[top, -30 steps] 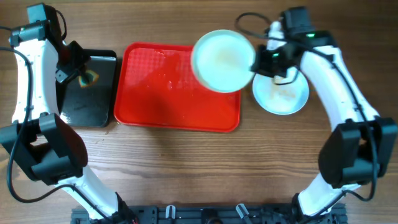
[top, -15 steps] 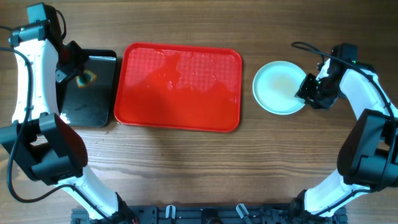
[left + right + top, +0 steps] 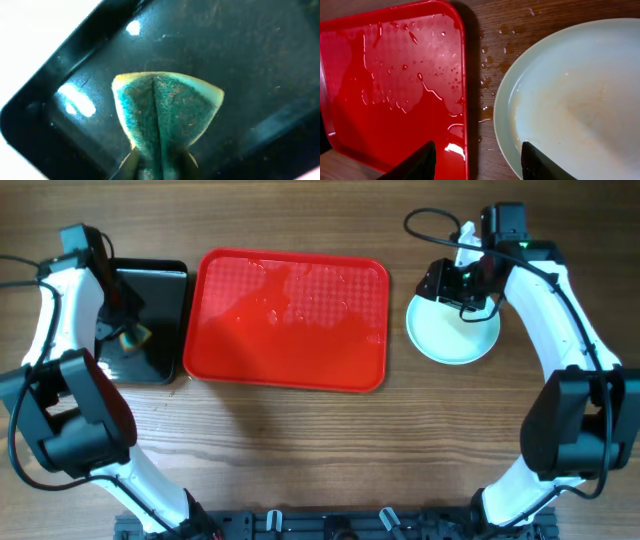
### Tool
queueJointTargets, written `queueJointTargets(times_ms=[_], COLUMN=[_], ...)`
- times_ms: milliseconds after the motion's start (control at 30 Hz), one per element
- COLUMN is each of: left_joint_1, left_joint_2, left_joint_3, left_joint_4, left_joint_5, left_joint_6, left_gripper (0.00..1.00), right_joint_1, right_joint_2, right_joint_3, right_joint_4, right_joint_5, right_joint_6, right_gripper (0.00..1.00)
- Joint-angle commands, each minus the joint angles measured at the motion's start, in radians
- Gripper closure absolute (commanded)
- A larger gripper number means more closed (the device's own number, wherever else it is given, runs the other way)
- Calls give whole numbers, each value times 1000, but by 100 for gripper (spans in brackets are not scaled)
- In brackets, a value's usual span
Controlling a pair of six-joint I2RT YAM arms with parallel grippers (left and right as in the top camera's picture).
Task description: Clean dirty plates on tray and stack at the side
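Note:
The red tray (image 3: 285, 320) lies at the table's middle, wet and with nothing on it; its wet corner also shows in the right wrist view (image 3: 395, 85). The plates (image 3: 452, 335) sit on the wood just right of the tray, only the top one showing, with a faint orange smear (image 3: 580, 107). My right gripper (image 3: 440, 283) hovers over the plates' left rim, open and holding nothing (image 3: 479, 152). My left gripper (image 3: 122, 323) is over the black tray, shut on a folded green-and-yellow sponge (image 3: 165, 112).
A smaller black tray (image 3: 150, 355) sits left of the red one, its wet floor filling the left wrist view (image 3: 240, 60). Water drops dot the wood between the red tray and the plates (image 3: 487, 80). A cable loops above the right arm (image 3: 425, 220).
The plate that my right gripper held over the red tray's right end now rests at the side, and that gripper has opened. The left arm shifted slightly over the black tray.

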Motion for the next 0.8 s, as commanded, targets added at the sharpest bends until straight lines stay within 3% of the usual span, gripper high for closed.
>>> queueJointTargets(times_ms=[0, 33, 100, 200, 300, 333, 367, 467, 600, 700, 767], left_joint_1=[3, 3, 2, 2, 2, 2, 2, 2, 2, 2, 2], left_joint_2=[6, 5, -14, -109, -241, -265, -288, -294, -293, -294, -294], left_joint_3=[-42, -41, 18, 225, 284, 284, 284, 284, 284, 284, 284], left_joint_4=[22, 28, -24, -217, -253, -253, -253, -253, -253, -253, -253], left_joint_5=[-2, 0, 42, 129, 270, 271, 271, 271, 271, 271, 271], left_joint_6=[5, 5, 5, -3, -3, -3, -2, -3, -2, -2, -3], left_gripper=[30, 0, 0, 0, 0, 0, 0, 0, 0, 0, 0], right_joint_1=[18, 18, 18, 18, 18, 18, 18, 18, 18, 18, 18], right_joint_2=[-28, -28, -41, -101, -212, -262, -327, -541, -731, -813, -832], right_joint_3=[23, 23, 45, 132, 255, 280, 298, 307, 306, 306, 299], right_joint_4=[0, 0, -18, -92, -201, -229, -241, -223, -236, -274, -365], right_joint_5=[-18, -19, -19, -18, 4, 5, 4, 4, 3, 131, 413], right_joint_6=[-21, -23, -23, -54, -49, -45, -21, 123, 424, 393, 379], right_gripper=[45, 45, 45, 44, 41, 34, 0, 1, 1, 0, 1])
